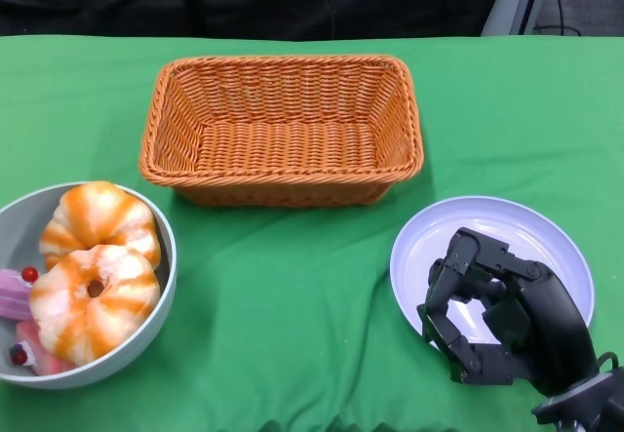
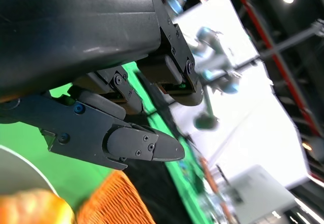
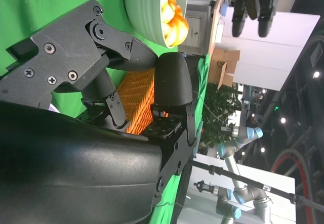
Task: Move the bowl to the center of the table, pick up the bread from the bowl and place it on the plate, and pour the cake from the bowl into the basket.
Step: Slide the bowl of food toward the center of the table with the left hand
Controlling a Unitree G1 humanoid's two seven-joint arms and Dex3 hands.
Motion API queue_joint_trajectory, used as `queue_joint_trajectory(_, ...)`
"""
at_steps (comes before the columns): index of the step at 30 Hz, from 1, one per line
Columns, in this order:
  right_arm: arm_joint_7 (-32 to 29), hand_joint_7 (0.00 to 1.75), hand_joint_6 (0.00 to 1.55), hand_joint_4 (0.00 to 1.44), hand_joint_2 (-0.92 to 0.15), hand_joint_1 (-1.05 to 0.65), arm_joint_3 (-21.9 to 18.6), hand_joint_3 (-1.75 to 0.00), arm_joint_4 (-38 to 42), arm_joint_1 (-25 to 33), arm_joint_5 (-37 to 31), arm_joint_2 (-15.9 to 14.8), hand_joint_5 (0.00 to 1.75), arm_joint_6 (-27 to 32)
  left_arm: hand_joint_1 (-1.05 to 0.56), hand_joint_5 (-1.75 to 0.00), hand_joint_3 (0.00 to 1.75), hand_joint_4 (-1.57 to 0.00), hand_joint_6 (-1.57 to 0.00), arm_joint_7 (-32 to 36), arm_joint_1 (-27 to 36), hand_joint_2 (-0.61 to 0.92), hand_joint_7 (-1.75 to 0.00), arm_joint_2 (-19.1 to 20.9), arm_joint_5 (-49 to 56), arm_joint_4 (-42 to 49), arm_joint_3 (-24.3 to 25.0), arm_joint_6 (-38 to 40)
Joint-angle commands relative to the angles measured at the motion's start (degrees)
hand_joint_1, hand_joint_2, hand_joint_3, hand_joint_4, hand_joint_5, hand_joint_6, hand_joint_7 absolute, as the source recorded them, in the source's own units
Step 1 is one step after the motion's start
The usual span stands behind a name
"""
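Observation:
A grey bowl (image 1: 168,256) sits at the table's near left edge. It holds two orange-and-white breads (image 1: 97,219) (image 1: 93,303) and pink cake pieces (image 1: 14,295). The white plate (image 1: 546,237) lies at the near right. My right hand (image 1: 497,320) hovers over the plate's near side, fingers bent and closed, holding nothing. The head view does not show my left hand. In the left wrist view the left hand (image 2: 126,133) has its fingers stretched out and empty, with the bowl's rim (image 2: 25,171) and a bread (image 2: 30,209) close by. The right wrist view shows the left hand (image 3: 250,9) beyond the bowl (image 3: 144,11).
An orange wicker basket (image 1: 283,193) stands empty at the middle back of the green cloth. Bare cloth (image 1: 292,295) lies between the bowl and the plate. Beyond the table are lab equipment and other robot arms (image 3: 238,138).

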Motion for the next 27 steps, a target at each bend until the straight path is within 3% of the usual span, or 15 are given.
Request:
queue_joint_trajectory(1, -0.06, 1.59, 0.60, 0.77, -0.49, -0.17, -0.67, -1.11, 0.06, -0.12, 0.53, -0.43, 1.75, -0.21, -0.51, 0.00, 0.21, -0.78, -0.73, 6.10, -1.29, 0.92, 0.00, 4.06, 3.83, 4.72, -0.73, -0.21)
queue_joint_trajectory(10, -0.23, 1.60, 0.60, 0.78, -0.49, -0.18, -0.61, -1.11, 0.31, -0.12, 0.44, -0.25, 1.75, -0.39, -0.43, 0.00, 0.22, -0.70, -0.65, 16.44, -1.80, 0.92, 0.00, 6.64, 11.58, 10.79, -6.28, 7.25)
queue_joint_trajectory(20, -0.25, 1.60, 0.59, 0.78, -0.48, -0.18, -0.61, -1.11, 0.42, -0.19, 0.52, -0.23, 1.75, -0.03, -0.60, 0.00, 0.37, -0.52, -0.45, 16.38, -2.24, 0.92, 0.00, 4.43, 11.83, 14.71, -9.08, 12.14)
queue_joint_trajectory(27, -0.66, 1.61, 0.60, 0.77, -0.48, -0.19, -0.80, -1.12, 0.54, -0.31, -0.04, -0.45, 1.75, -0.44, -0.61, 0.00, 0.44, -0.34, -0.31, 8.82, -2.37, 0.92, 0.00, 1.47, 6.10, 15.38, -6.31, 14.73)
